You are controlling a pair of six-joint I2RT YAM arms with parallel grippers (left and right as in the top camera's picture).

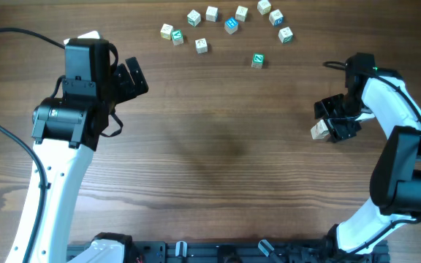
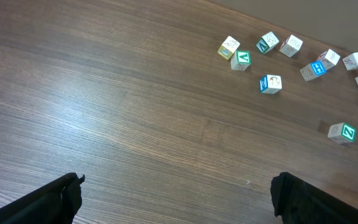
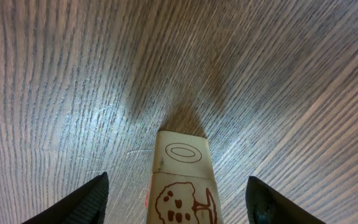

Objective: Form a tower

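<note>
Fingers first: the left fingers (image 1: 134, 77) are spread as wide as they go, out at 9 o'clock on the bench (image 1: 218, 161), and they hold nothing. In the left wrist view there's only bare wood grain between the two black tips.

Over at 3 o'clock, the right fingers (image 1: 336, 119) stand partly open around the tower (image 3: 182, 186). Look at the right wrist view. One dark finger sits on either side, and a strip of bench shows between each finger and the stack, so they have no grip on it. The tower sits between them, slightly nearer the right-hand one in that view.

Two pale wooden cubes of the tower are in shot. The far one bears an oval outline and meets the bench. The nearer one carries a brown tree drawing, with a trace of red on its side face. The frame's lower edge cuts off the rest, so I can't count the cubes.

Up at 12 to 1 o'clock, loose letter cubes (image 1: 231, 25) lie scattered in an arc. One green-faced cube (image 1: 258, 61) sits a little apart below them, well away from both arms.
</note>
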